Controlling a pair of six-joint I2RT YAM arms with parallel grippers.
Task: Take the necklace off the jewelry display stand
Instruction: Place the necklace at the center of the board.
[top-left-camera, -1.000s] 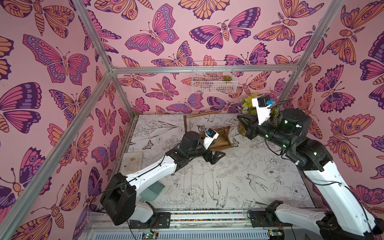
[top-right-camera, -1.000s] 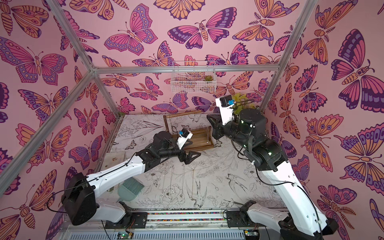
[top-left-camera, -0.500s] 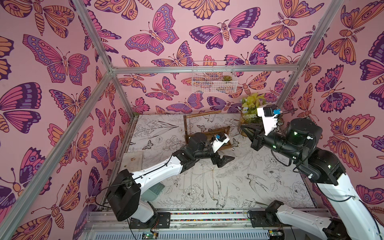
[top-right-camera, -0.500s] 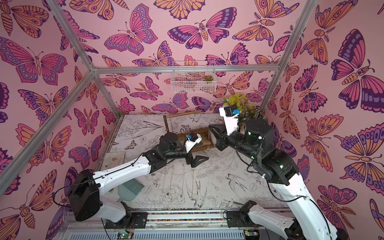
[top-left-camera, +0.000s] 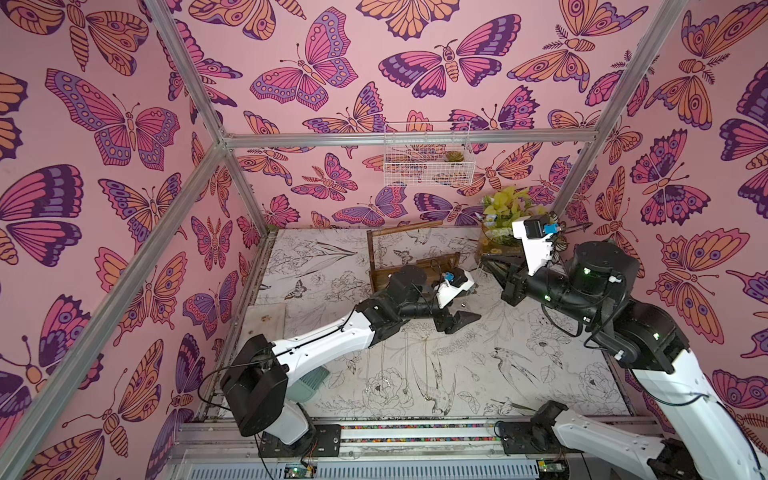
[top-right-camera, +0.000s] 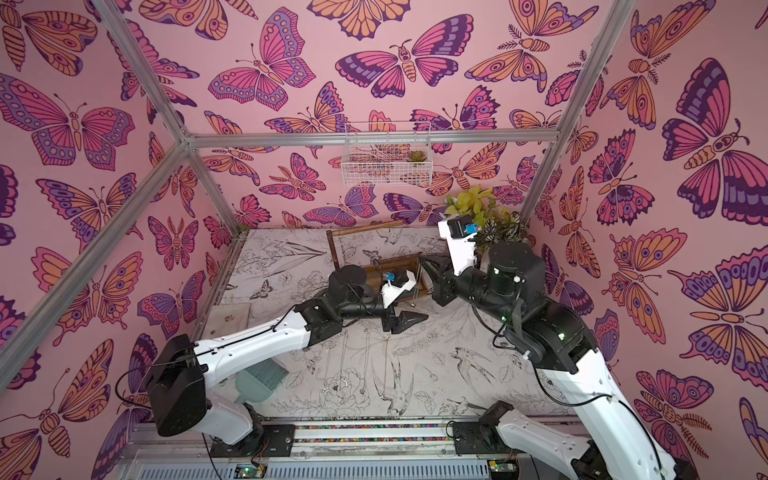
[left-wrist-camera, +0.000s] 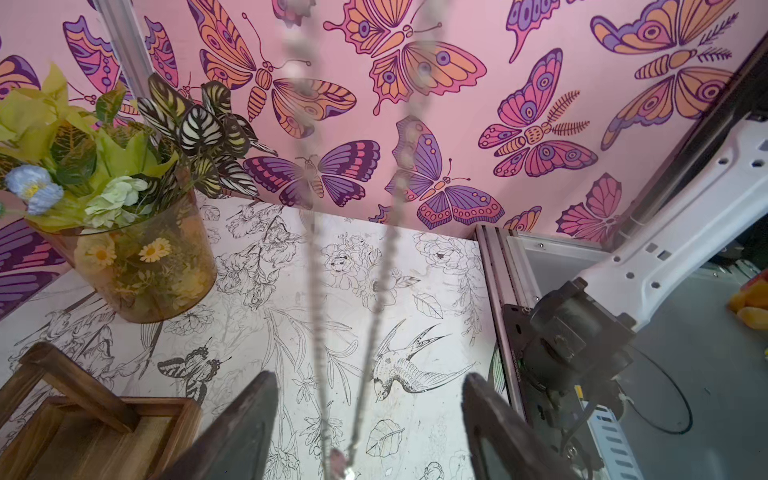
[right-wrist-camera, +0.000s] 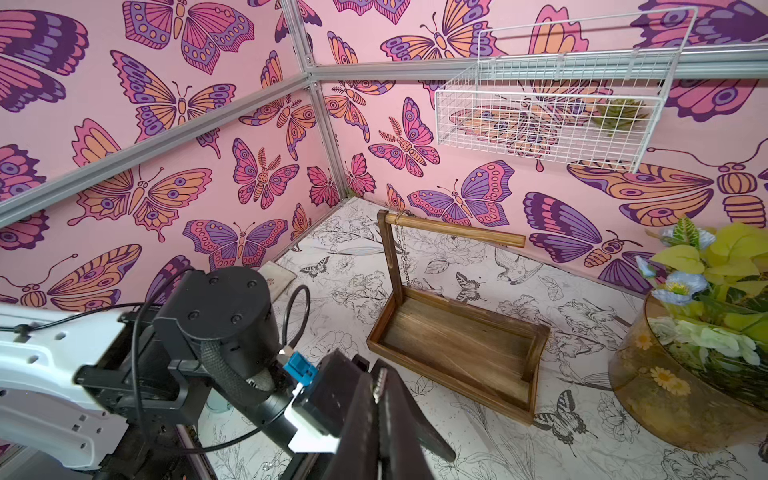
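The dark wooden jewelry display stand (right-wrist-camera: 457, 349) sits at the back of the table (top-left-camera: 405, 229), partly behind my left arm in both top views. My right gripper (right-wrist-camera: 376, 365) is shut on a beaded necklace (right-wrist-camera: 377, 384) and holds it above the table to the right of the stand (top-left-camera: 486, 259). Two strands of the necklace (left-wrist-camera: 384, 266) hang down between the fingers of my left gripper (left-wrist-camera: 370, 378), which is open and does not touch them. In a top view the chain (top-right-camera: 417, 291) drops towards the left gripper (top-right-camera: 411, 307). Another chain (right-wrist-camera: 401, 245) hangs from the stand's crossbar.
A glass bowl of flowers and leaves (top-left-camera: 505, 237) stands at the back right, close to my right wrist. A white wire basket (top-left-camera: 428, 160) hangs on the back wall. Thin chains (top-right-camera: 386, 361) lie on the mat nearer the front, with a pale green brush (top-right-camera: 259, 378) at front left.
My left gripper has moved right, off the stand, to below the right gripper, and its jaws have narrowed. The right gripper has dropped a little from beside the plant.
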